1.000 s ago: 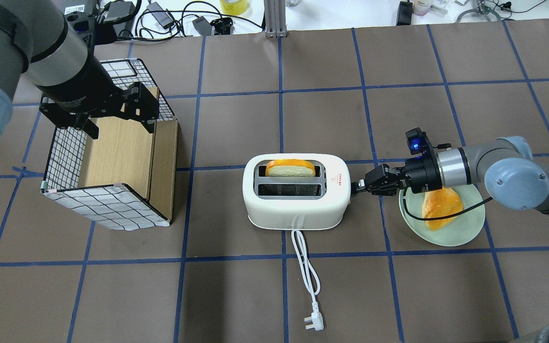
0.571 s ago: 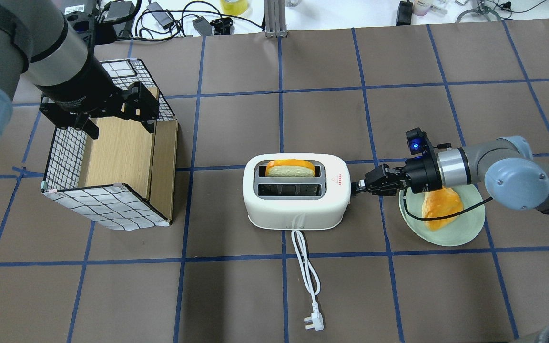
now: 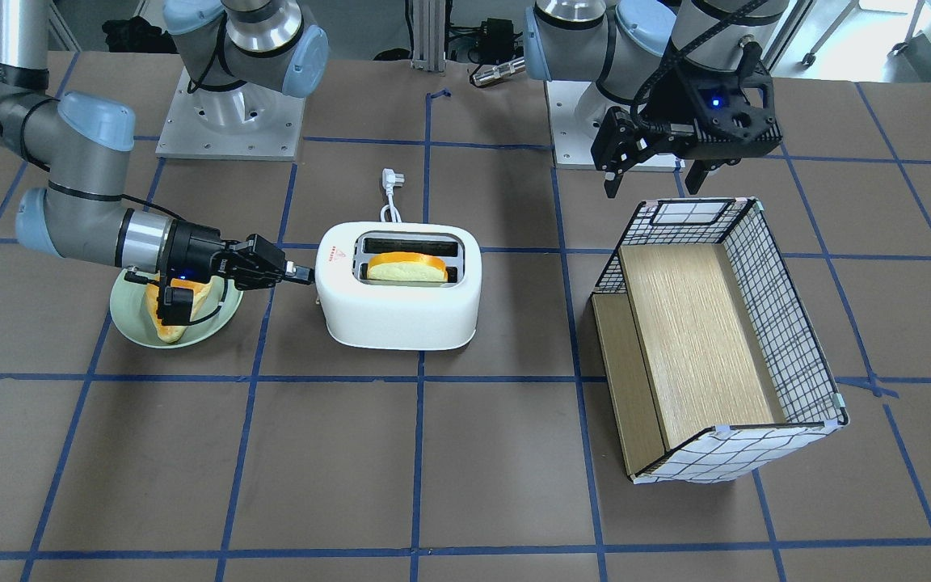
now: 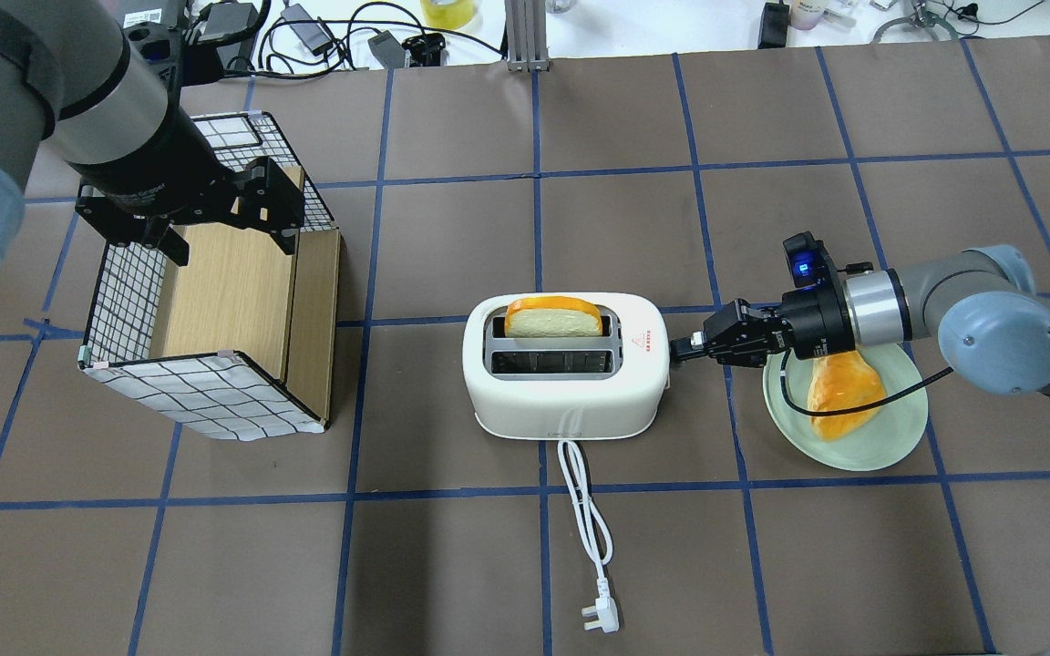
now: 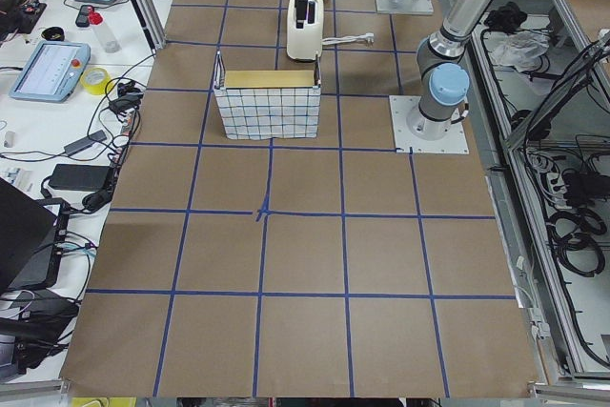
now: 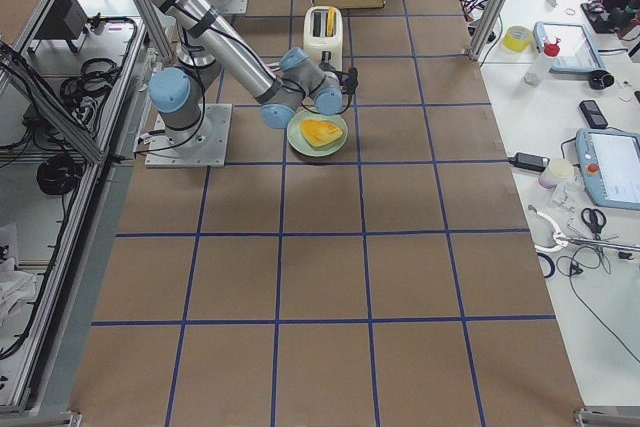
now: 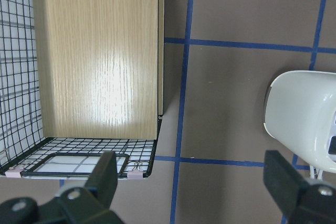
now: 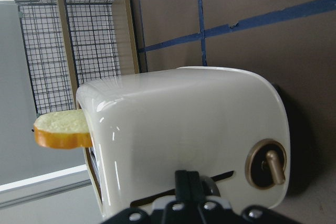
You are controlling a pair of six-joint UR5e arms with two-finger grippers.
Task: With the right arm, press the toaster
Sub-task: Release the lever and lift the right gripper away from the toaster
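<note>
The white toaster (image 4: 566, 383) stands mid-table, its red triangle mark toward my right gripper (image 4: 676, 348). It also shows in the front view (image 3: 398, 311) and the right wrist view (image 8: 184, 124). A bread slice (image 4: 552, 316) sticks up out of its far slot. My right gripper is shut, lying level, with its tip against the lever slot on the toaster's end face (image 8: 231, 174); its fingertips (image 8: 187, 182) sit beside the grey lever tab. In the front view the right gripper (image 3: 304, 276) touches that end. My left gripper (image 4: 224, 223) hangs open and empty over the basket.
A wire basket with a wooden shelf (image 4: 206, 396) lies at the left. A green plate (image 4: 890, 446) with a second bread slice (image 4: 839, 401) sits under my right wrist. The toaster's white cord and plug (image 4: 600, 620) trail toward the near edge. A brass dial (image 8: 268, 163) is on the toaster's end.
The bread slice stands a little higher out of the slot. My right gripper and wrist have shifted slightly up. The left arm has not moved.
</note>
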